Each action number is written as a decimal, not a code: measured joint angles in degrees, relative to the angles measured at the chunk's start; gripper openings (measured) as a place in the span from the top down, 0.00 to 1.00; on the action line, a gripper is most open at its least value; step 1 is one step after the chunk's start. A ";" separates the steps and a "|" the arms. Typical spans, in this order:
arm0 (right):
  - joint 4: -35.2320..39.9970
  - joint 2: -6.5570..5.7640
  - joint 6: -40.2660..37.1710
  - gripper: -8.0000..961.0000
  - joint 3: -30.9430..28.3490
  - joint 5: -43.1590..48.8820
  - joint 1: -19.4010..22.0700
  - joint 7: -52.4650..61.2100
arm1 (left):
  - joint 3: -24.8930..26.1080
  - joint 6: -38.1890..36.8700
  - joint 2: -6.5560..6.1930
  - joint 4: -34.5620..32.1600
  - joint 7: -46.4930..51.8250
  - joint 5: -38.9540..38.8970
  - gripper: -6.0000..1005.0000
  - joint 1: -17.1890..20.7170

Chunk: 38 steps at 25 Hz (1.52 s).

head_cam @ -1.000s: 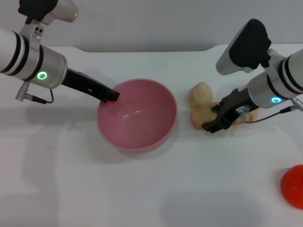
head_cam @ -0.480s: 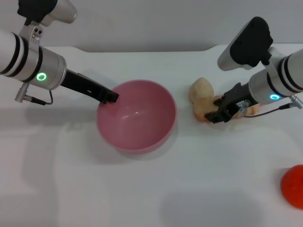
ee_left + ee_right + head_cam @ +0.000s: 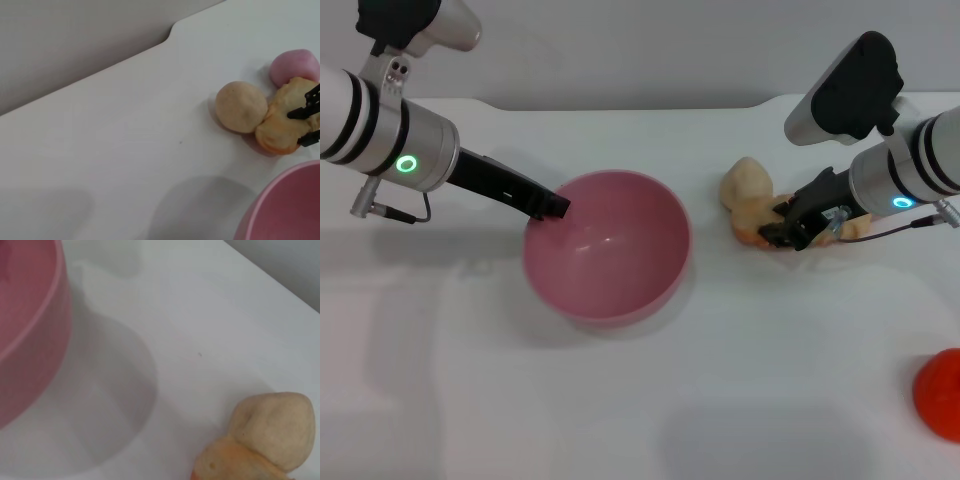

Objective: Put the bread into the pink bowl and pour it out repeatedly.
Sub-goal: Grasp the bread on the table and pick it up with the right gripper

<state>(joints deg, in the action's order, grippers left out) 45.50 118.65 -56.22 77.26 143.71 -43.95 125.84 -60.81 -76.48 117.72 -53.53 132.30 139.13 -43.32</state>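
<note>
The pink bowl [image 3: 607, 245] stands mid-table. My left gripper [image 3: 557, 206] is shut on its left rim; the rim also shows in the left wrist view [image 3: 282, 202]. The bread [image 3: 752, 222] lies to the right of the bowl, touching a beige egg-shaped lump [image 3: 744, 183]. My right gripper [image 3: 778, 230] is closing on the bread, low at the table. In the left wrist view its black fingers [image 3: 309, 99] sit on either side of the tan bread [image 3: 275, 131]. The right wrist view shows the bowl [image 3: 30, 325] and the end of the bread [image 3: 225, 465].
A small pink dome [image 3: 295, 66] sits just behind the bread, next to the beige lump [image 3: 241, 106]. A red-orange object [image 3: 940, 395] is at the table's front right edge. The table's back edge runs behind the bowl.
My right gripper has drawn back and to the right, and the bread's end has shifted with it towards the beige lump. The left gripper and the bowl have barely moved.
</note>
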 joint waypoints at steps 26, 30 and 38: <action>0.30 0.00 -0.08 0.83 0.16 -0.01 0.09 -0.21 | 0.00 0.03 -0.16 -0.09 -0.55 0.00 0.92 0.08; 0.29 0.01 -0.23 0.83 0.16 0.00 0.09 -0.22 | 0.01 0.02 -0.13 -0.09 -0.55 0.00 0.92 0.08; 3.59 0.25 -2.00 0.83 0.73 -0.34 1.22 0.07 | 0.00 0.13 -0.13 -0.04 -0.56 0.00 0.92 0.24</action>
<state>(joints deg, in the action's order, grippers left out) 49.09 118.90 -58.22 77.99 143.36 -42.74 125.91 -60.81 -76.35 117.59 -53.57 131.74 139.13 -43.08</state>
